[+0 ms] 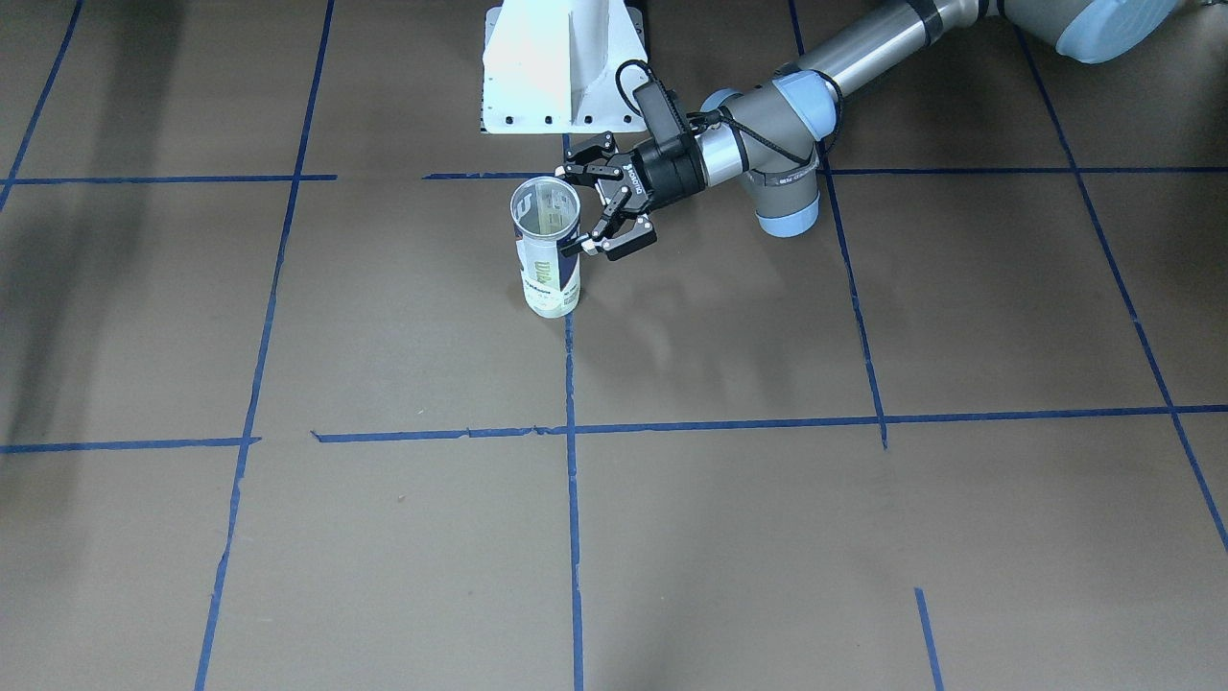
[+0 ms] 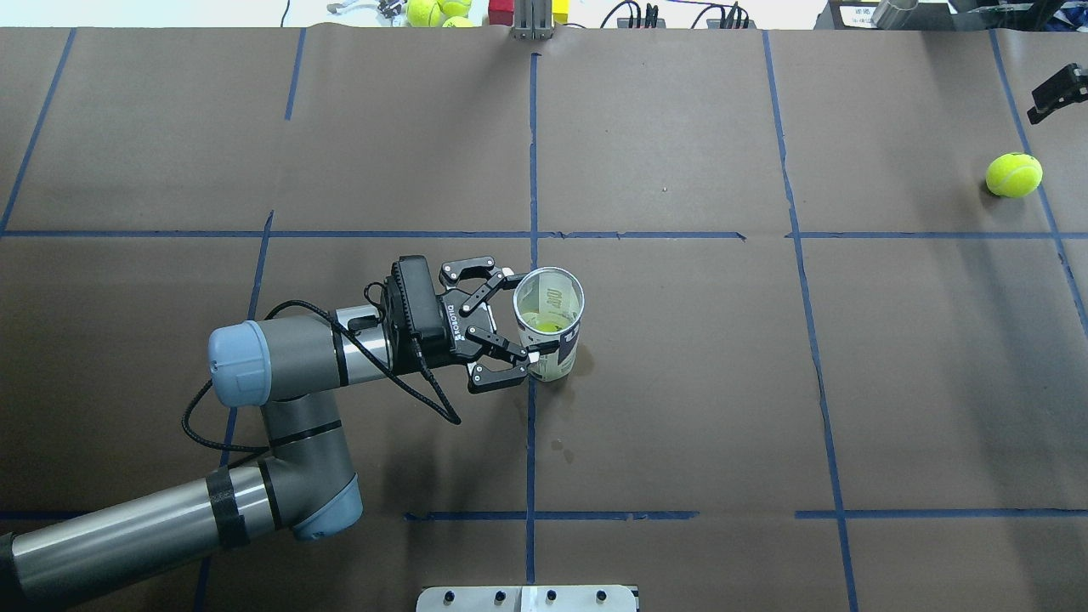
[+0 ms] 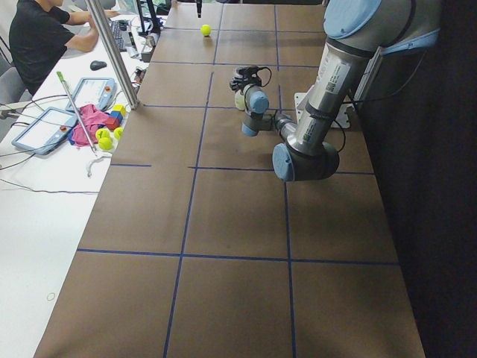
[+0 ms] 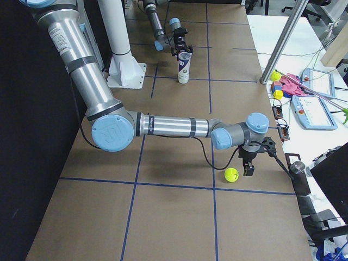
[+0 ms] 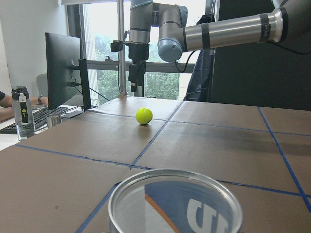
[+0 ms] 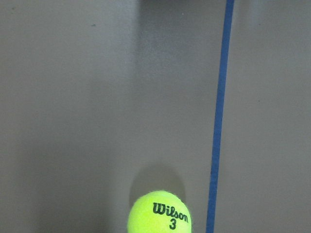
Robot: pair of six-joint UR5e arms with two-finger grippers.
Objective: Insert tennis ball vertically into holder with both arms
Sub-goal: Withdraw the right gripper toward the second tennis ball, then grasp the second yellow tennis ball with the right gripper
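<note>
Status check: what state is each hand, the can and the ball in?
Clear plastic cylindrical can: upright on the table, top open.
Yellow-green fuzzy tennis ball: loose on the table, far from the can.
Left hand: open, at the can's side.
Right hand: above the table near the ball, not holding it; open or shut unclear.

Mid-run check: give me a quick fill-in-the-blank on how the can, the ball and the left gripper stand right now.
1. The holder stands ___ on the table, its mouth facing up.
2. The left gripper is at the holder's side with its jaws ___.
3. The tennis ball carries the number ___ under its brand name.
4. The tennis ball lies on the table on the robot's ___ side, far from the holder.

Missing words: upright; open; 3; right.
</note>
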